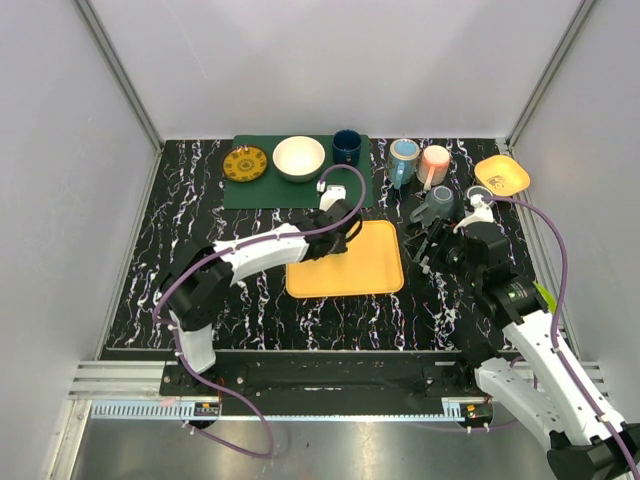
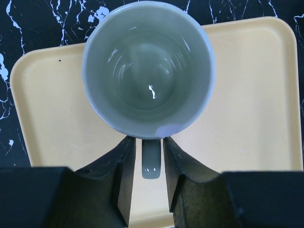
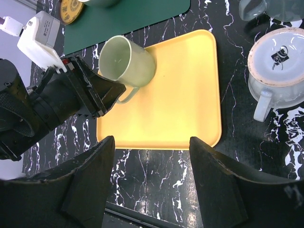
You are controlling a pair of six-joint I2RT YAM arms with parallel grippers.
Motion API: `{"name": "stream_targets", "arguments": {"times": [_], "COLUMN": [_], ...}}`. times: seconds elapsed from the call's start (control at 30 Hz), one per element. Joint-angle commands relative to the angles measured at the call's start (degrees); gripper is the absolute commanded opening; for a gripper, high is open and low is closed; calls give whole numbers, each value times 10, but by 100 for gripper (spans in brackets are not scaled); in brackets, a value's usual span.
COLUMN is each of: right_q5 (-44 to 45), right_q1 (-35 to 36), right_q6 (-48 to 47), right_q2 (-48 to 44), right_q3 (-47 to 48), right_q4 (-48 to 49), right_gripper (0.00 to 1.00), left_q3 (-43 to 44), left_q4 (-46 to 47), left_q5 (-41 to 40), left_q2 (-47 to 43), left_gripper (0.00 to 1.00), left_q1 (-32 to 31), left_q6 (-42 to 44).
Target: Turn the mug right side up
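Your mug (image 2: 148,71) is pale grey-green with a glossy inside, and the tray (image 2: 247,95) is plain yellow-orange. The worktop (image 1: 180,250) is black with white marble veining. At the upper left of the top view you have a dark green mat (image 1: 260,195), a yellow plate (image 1: 245,163) with a dark pattern, a cream bowl (image 1: 299,157) and a navy cup (image 1: 347,146).
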Motion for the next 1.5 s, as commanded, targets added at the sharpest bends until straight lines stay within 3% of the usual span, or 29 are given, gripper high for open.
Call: {"name": "stream_targets", "arguments": {"times": [0.0, 0.1, 0.33, 0.37, 0.57, 0.87, 1.0, 1.07, 1.17, 1.2, 1.3, 1.47], "right_q5": [-7, -7, -8, -9, -22, -92, -185, -234, -341, -380, -403, -442], "right_q1": [4, 4, 4, 4, 4, 4, 3, 4, 4, 4, 4, 9], "right_q6": [5, 5, 7, 7, 7, 20, 66, 115, 207, 232, 300, 329], "right_q2": [5, 5, 5, 4, -3, -25, -48, -60, -54, -48, -25, 63], "right_q3": [0, 0, -3, -3, 0, -10, -46, -82, -134, -148, -186, -164], "right_q4": [26, 26, 28, 28, 32, 86, 169, 216, 356, 441, 566, 650], "right_gripper": [69, 69, 69, 69, 70, 71, 73, 73, 72, 72, 73, 75], "left_q3": [-4, -4, -7, -8, -61, -160, -206, -246, -292, -300, -313, -356], "left_q4": [19, 17, 23, 25, 91, 188, 236, 315, 429, 457, 520, 666], "left_q5": [12, 12, 20, 22, 82, 131, 174, 219, 280, 287, 332, 365], "left_q2": [-20, -20, -21, -22, -70, -281, -350, -387, -420, -426, -436, -435], "left_gripper": [35, 35, 11, 0, 0, 0, 0, 0, 0, 0, 0, 0], "left_q1": [6, 6, 7, 7, 7, 14, 34, 58, 86, 87, 93, 93], "left_q6": [10, 11, 17, 18, 28, 27, -31, -88, -161, -176, -224, -314]}}
